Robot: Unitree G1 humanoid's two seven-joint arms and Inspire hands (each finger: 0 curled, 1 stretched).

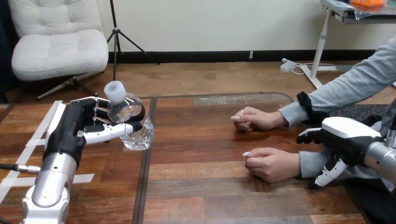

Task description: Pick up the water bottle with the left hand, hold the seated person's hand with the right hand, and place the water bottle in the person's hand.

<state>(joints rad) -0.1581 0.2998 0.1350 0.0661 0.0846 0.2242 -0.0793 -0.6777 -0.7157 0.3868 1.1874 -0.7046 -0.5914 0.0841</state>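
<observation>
The small clear plastic water bottle (139,139) with a white cap (115,90) leans over the wooden surface's (201,186) left part, clasped by the left robot hand (86,123), while the right robot hand (345,140) hangs by the person's nearer hand (271,163) at the right edge, its fingers open.

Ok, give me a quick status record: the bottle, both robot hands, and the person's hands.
water bottle: clear, white cap, tilted, held by the left hand
left hand: curled round the bottle, over the left of the table
right hand: open, beside the person's nearer forearm; contact unclear
person's nearer hand: loosely closed, resting on the table
person's farther hand: loosely closed, on the table
handover: not yet done
</observation>
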